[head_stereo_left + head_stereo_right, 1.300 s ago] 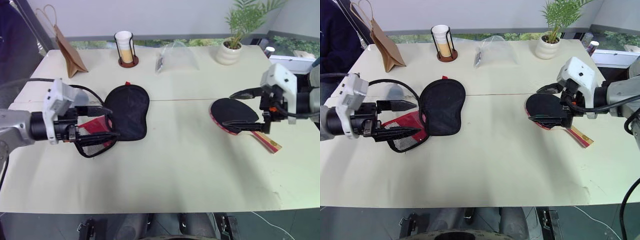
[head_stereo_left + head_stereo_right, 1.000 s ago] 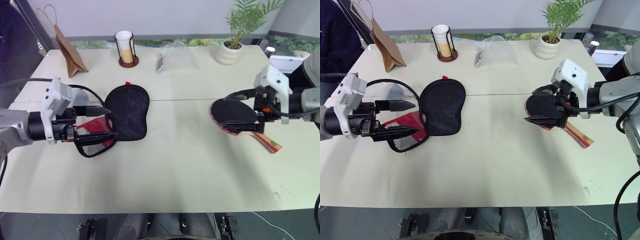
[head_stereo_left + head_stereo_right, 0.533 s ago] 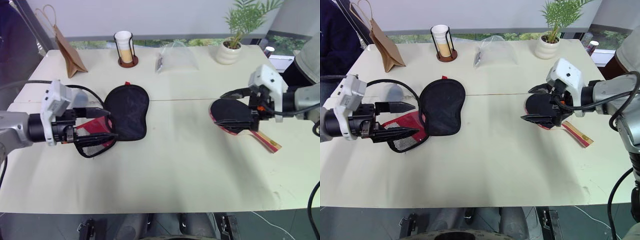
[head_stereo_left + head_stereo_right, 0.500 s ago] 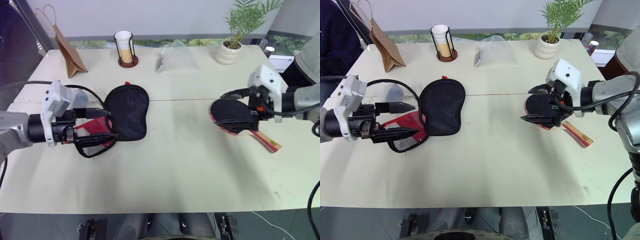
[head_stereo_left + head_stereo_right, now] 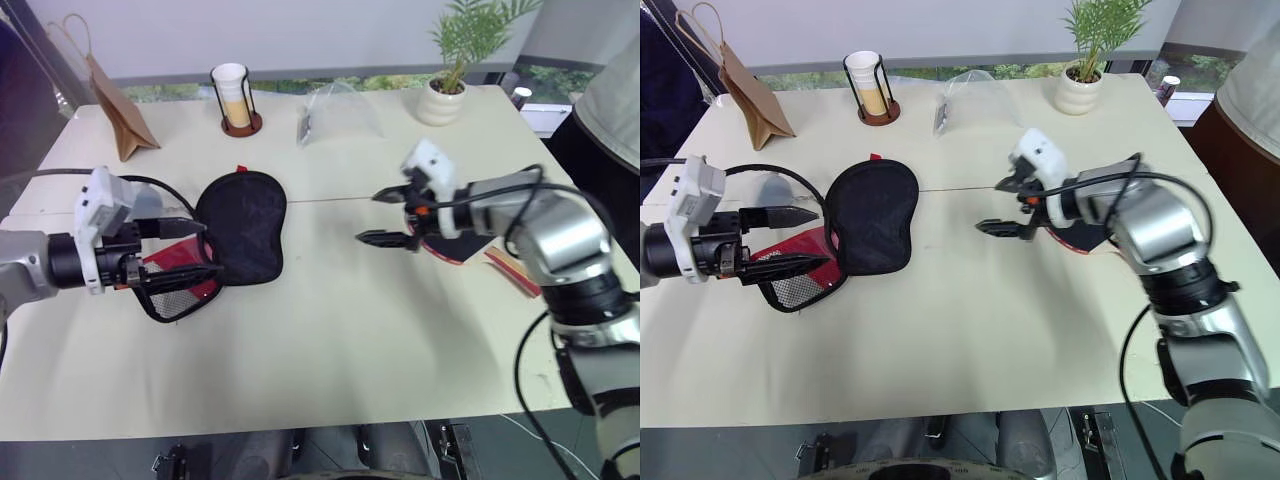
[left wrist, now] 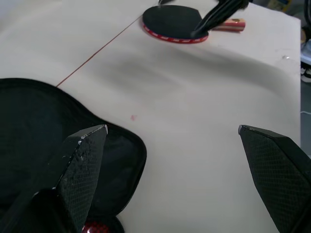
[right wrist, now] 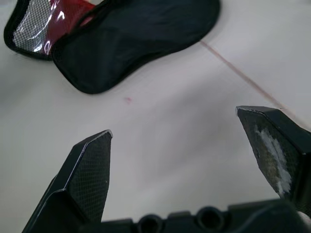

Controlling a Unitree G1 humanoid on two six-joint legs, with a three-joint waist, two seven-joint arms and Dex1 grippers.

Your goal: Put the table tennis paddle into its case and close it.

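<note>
Case (image 5: 240,226) lies unfolded on the table (image 5: 330,340) — left gripper (image 5: 192,248) spread wide over its red panel. Right gripper (image 5: 392,217), also spread and empty, hovers beside the table tennis paddle (image 5: 462,249), which lies flat.

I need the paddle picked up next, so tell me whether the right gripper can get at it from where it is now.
Probably yes. The right gripper is open and empty, just past the table tennis paddle, toward the case. The paddle lies flat on the table under that arm; nothing covers it.
</note>
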